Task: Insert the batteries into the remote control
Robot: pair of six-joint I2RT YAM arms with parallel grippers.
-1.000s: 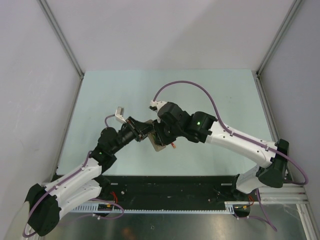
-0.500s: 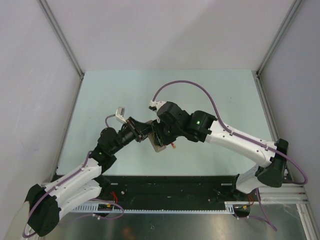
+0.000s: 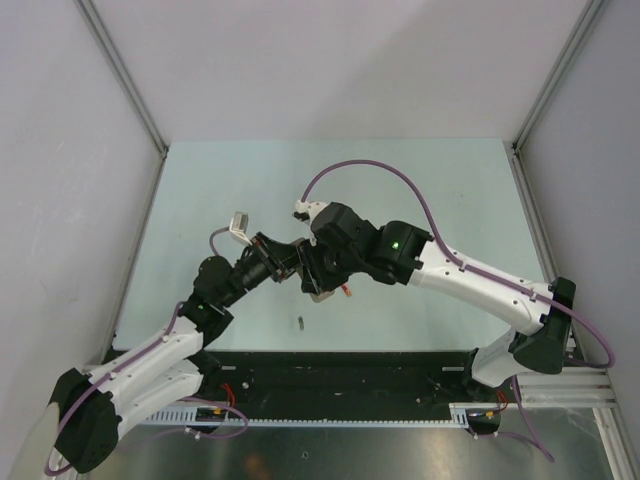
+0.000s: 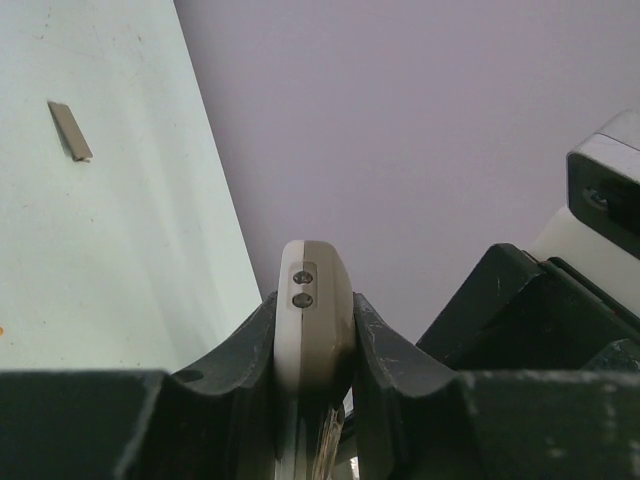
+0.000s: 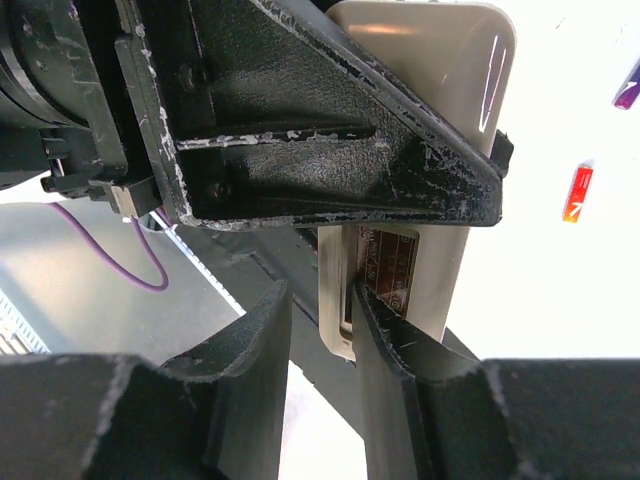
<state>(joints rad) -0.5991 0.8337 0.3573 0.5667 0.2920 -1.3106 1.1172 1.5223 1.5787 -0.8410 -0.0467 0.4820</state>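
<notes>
Left wrist view: the left gripper squeezes the remote control tight between its two black fingers. The remote stands on its thin edge in the lower middle of the frame. Two little round dots show on its rounded end. In the upper left a small flat grey cover piece lies alone on the pale green table. In the right wrist view the remote's plain back fills the upper right, and one black finger of the left gripper lies across it. The right gripper is at the bottom middle. Its fingers have a small gap, and the remote's lower end, with a label on it, shows behind that gap. It is not pinched. At the right edge a red battery lies on the table, and a blue battery peeks in above it. In the top view the two arms meet in the middle of the table, and a loose battery lies just below them.
</notes>
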